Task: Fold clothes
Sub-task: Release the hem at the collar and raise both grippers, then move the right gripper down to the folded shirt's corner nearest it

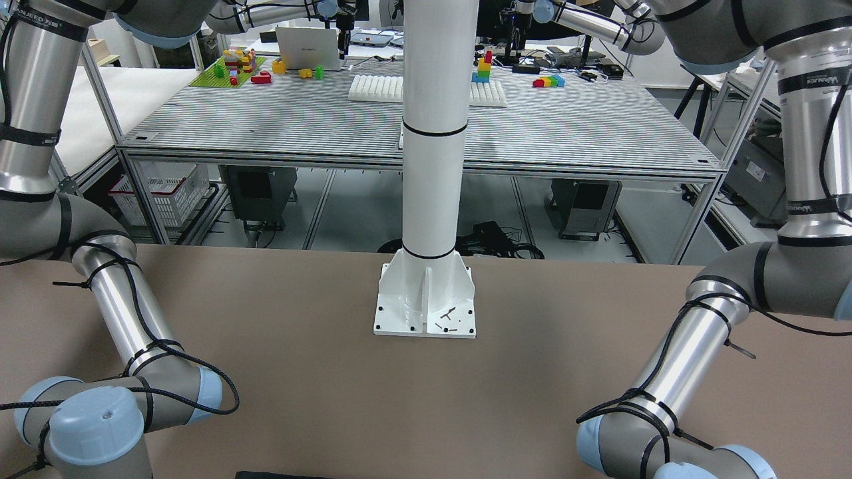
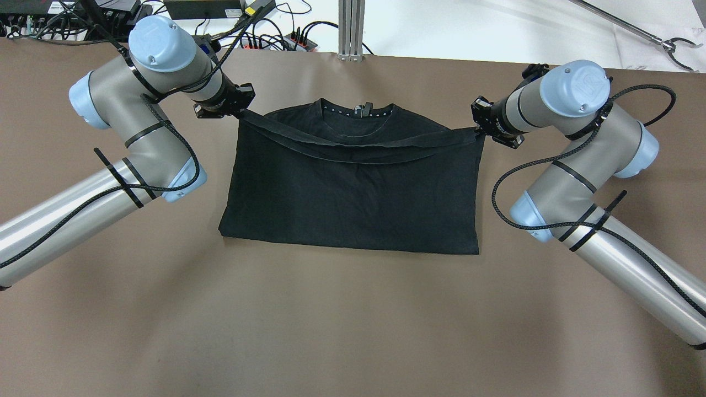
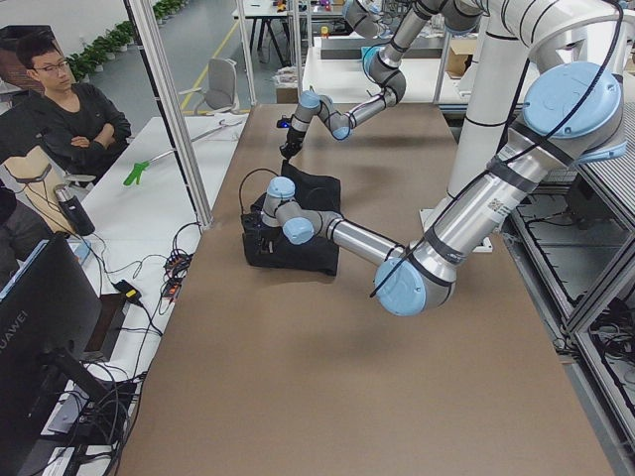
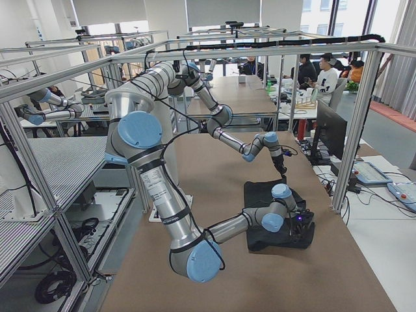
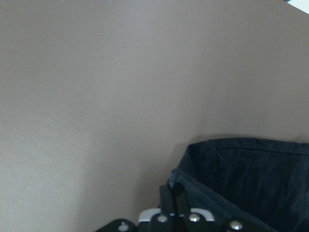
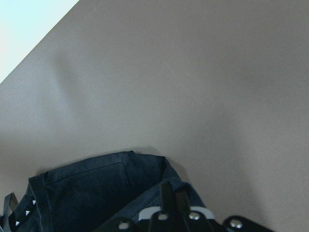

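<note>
The clothes are one black garment (image 2: 353, 187) partly lifted in the middle of the brown table, with its collar (image 2: 357, 113) toward the far edge. My left gripper (image 2: 242, 112) is shut on the garment's upper left corner. My right gripper (image 2: 477, 130) is shut on the upper right corner. A doubled hem edge (image 2: 358, 151) hangs stretched between them just above the lower layer. In the left wrist view the fingers (image 5: 176, 195) pinch dark fabric (image 5: 251, 179). In the right wrist view the fingers (image 6: 169, 193) do the same on fabric (image 6: 96, 188).
The white pillar's base plate (image 1: 426, 309) is bolted to the table on the robot's side. Cables and a power strip (image 2: 265, 38) lie past the far table edge. A seated person (image 3: 69, 119) watches from beyond that edge. Bare brown tabletop (image 2: 331, 320) surrounds the garment.
</note>
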